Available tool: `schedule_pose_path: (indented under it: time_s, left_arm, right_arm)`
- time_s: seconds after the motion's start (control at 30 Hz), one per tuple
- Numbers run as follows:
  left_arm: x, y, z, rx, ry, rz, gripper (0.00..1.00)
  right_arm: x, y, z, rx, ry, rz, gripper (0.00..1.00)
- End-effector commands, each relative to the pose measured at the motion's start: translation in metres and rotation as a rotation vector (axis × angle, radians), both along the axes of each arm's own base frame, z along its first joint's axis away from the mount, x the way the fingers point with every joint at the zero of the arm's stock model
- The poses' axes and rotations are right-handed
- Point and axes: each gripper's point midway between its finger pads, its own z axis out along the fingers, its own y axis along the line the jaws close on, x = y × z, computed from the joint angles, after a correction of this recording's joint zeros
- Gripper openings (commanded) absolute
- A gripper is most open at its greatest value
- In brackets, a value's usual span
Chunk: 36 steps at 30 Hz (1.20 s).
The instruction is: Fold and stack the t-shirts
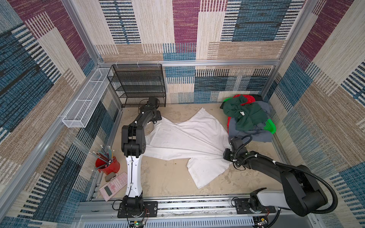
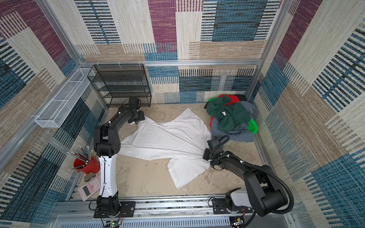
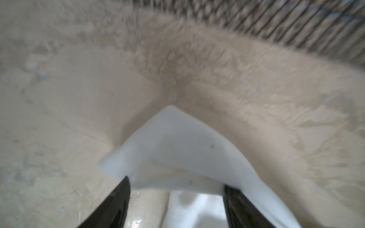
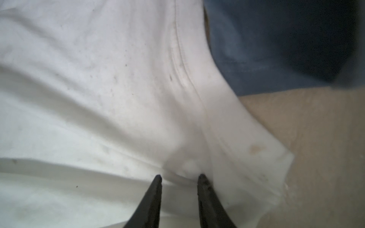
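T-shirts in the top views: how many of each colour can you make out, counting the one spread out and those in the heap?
white shirt: 1
dark green shirt: 1
red shirt: 1
grey-blue shirt: 1
Total: 4 that show; the heap may hide more.

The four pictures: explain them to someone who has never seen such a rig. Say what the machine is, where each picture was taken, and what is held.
Two robot arms with pincer grippers work on a beige tabletop. Both top views look down from overhead; each wrist view looks along one gripper. A large white cloth t-shirt lies partly spread; a dark green shirt, a grey-blue shirt and a red shirt are heaped over a bright green plastic basket. The left gripper stands open around a shirt corner; the right gripper is open over the white shirt's bunched edge.
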Motion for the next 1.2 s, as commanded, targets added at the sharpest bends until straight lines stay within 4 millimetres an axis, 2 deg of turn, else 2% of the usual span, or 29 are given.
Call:
schedule_pose_path:
  time_s: [0.0,0.1,0.23,0.43,0.57,0.7,0.8,0.93,1.03,1.17]
  left_arm:
    - [0.005,0.01,0.012,0.097,0.013,-0.05,0.75]
    - [0.012,0.012,0.022,0.139,0.003,-0.079,0.75]
    - [0.008,0.015,0.034,0.15,0.003,-0.062,0.76]
    - [-0.02,-0.016,0.044,0.098,-0.043,-0.122,0.76]
    - [-0.048,-0.038,0.037,0.061,-0.05,-0.17,0.75]
    - [-0.072,-0.05,0.016,0.006,-0.015,-0.19,0.74]
    - [-0.081,-0.049,-0.006,0.0,0.031,-0.184,0.73]
    - [-0.083,-0.051,-0.026,-0.004,0.093,-0.192,0.7]
    - [-0.08,-0.053,-0.032,-0.011,0.116,-0.189,0.68]
    - [-0.076,-0.052,-0.036,-0.004,0.138,-0.184,0.64]
  right_arm:
    - [-0.018,-0.01,-0.015,-0.045,0.081,-0.016,0.34]
    - [-0.018,-0.011,-0.016,-0.046,0.084,-0.017,0.33]
    - [-0.016,-0.009,-0.013,-0.039,0.076,-0.018,0.34]
    - [-0.004,0.0,0.009,0.0,0.026,0.006,0.49]
    - [0.009,0.01,0.034,0.031,-0.034,0.042,0.72]
    - [0.029,0.021,0.067,0.057,-0.122,0.086,0.95]
    - [0.048,0.032,0.09,0.069,-0.184,0.133,1.0]
    - [0.077,0.045,0.108,0.07,-0.227,0.177,0.99]
    - [0.1,0.053,0.112,0.053,-0.248,0.201,0.99]
    - [0.131,0.055,0.102,-0.014,-0.242,0.209,0.99]
